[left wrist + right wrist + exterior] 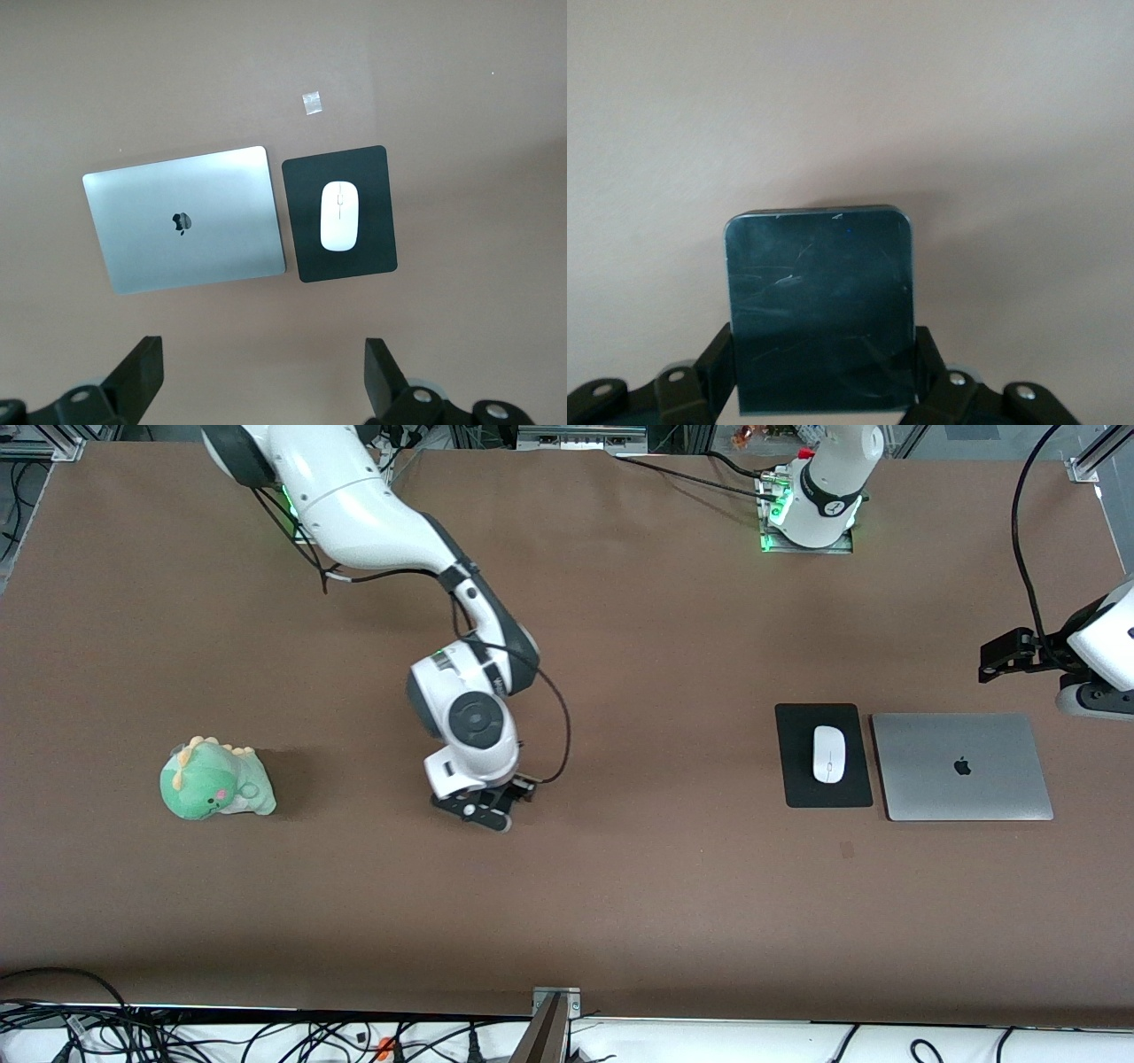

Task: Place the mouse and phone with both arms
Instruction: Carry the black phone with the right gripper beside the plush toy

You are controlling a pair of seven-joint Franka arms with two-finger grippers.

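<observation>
A: Right gripper (485, 808)?
B: Low over mid worktop (620, 886), jaws clamped on the phone (819, 310) edges.
A: Left gripper (261, 376)?
B: Up over the laptop (961, 766) end, jaws wide apart, holding nothing.
A: Mouse (828, 754)?
B: On the black pad (823, 794), beside the laptop. Plush dino (215, 781) sits near the right arm's end.

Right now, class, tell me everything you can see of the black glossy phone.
The black glossy rounded-corner rectangular phone is a thin slab whose shiny face shows fine scratches and a pale bluish edge. It sits between the fingers of the right arm's tool, which press on its two long sides. The brown table lies below; whether the phone touches it cannot be told.
</observation>
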